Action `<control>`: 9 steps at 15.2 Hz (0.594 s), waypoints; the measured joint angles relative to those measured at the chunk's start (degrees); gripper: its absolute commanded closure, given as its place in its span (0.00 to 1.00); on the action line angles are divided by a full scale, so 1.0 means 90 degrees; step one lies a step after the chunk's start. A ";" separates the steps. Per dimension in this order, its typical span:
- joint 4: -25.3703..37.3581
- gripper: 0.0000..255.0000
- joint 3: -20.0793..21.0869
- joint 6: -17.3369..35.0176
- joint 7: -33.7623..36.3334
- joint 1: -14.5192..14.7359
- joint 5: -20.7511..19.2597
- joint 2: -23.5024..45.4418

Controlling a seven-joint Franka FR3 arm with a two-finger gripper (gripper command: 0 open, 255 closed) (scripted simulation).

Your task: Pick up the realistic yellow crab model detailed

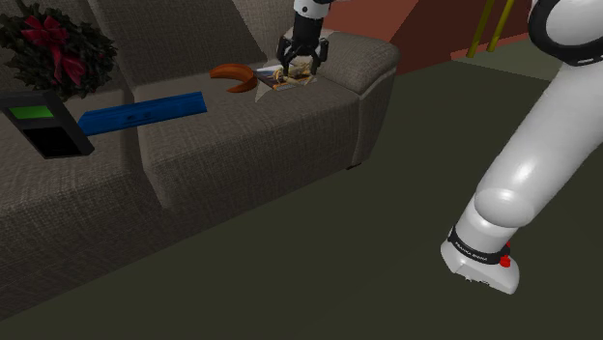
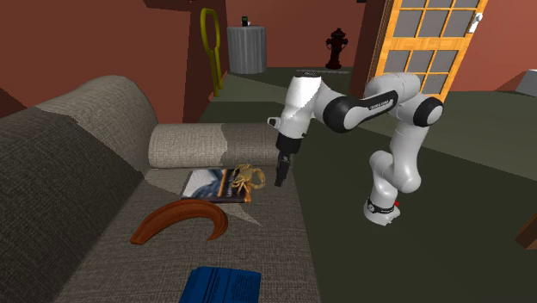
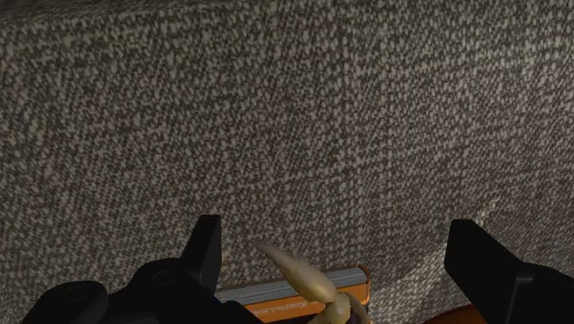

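Fingers [image 3: 204,244] spread wide, holding nothing, low over the sofa [image 2: 103,215] seat. The crab [image 2: 248,176] sits on a book [image 2: 206,185], just beside the gripper [image 2: 280,176]. One claw pokes between the fingers, body off-centre. Likely needs a small shift.
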 measured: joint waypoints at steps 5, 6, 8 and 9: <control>0.1352 0.00 -0.0050 0.0015 0.0520 -0.0062 -0.0161 0.1024; 0.1571 0.00 -0.0062 -0.0007 0.0573 -0.0068 -0.0181 0.1185; 0.1523 0.00 -0.0070 0.0122 0.0617 -0.0070 -0.0190 0.1235; 0.1449 0.00 -0.0071 0.0201 0.0624 -0.0070 -0.0190 0.1236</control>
